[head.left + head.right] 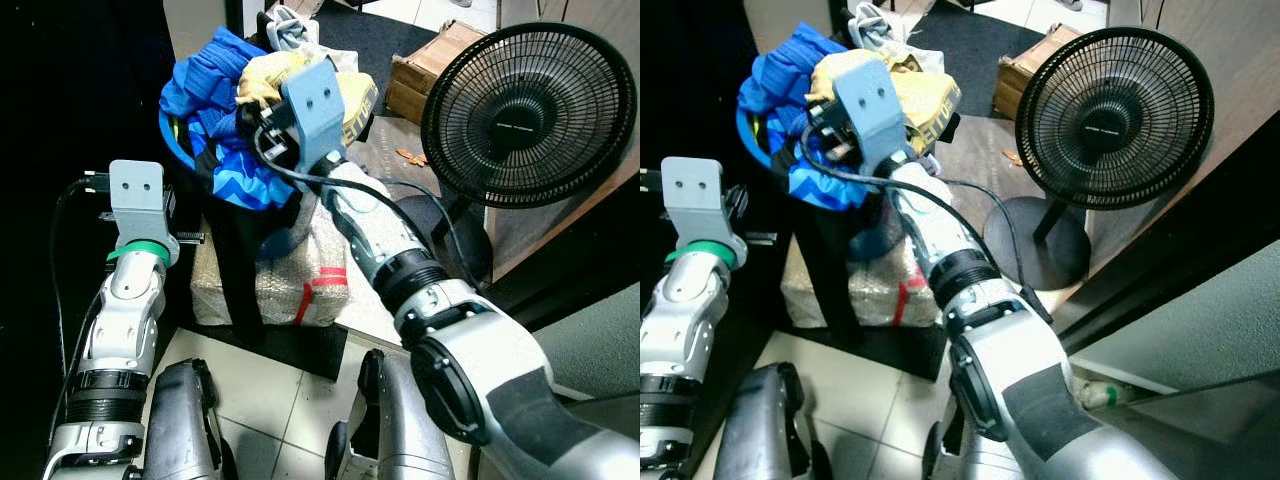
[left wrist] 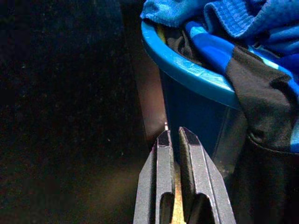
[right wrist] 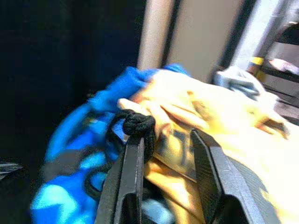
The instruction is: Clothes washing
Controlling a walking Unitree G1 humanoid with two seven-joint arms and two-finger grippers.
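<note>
A blue laundry basket (image 1: pixel 172 142) stands heaped with clothes: blue garments (image 1: pixel 215 75) hang over its rim and a yellow garment (image 1: pixel 262 82) lies on top. My right arm reaches over the heap. In the right wrist view, my right gripper (image 3: pixel 168 136) is open, its fingers spread over the yellow garment (image 3: pixel 219 116), and a knotted black cord (image 3: pixel 138 123) sits at one fingertip. My left gripper (image 2: pixel 175 134) is shut and empty, low beside the basket's blue wall (image 2: pixel 187 70).
A black floor fan (image 1: pixel 530 100) stands to the right. A cardboard box (image 1: pixel 430 65) lies behind it. A wrapped bundle with red tape (image 1: pixel 290 275) sits below the basket. Left of the basket is a dark space.
</note>
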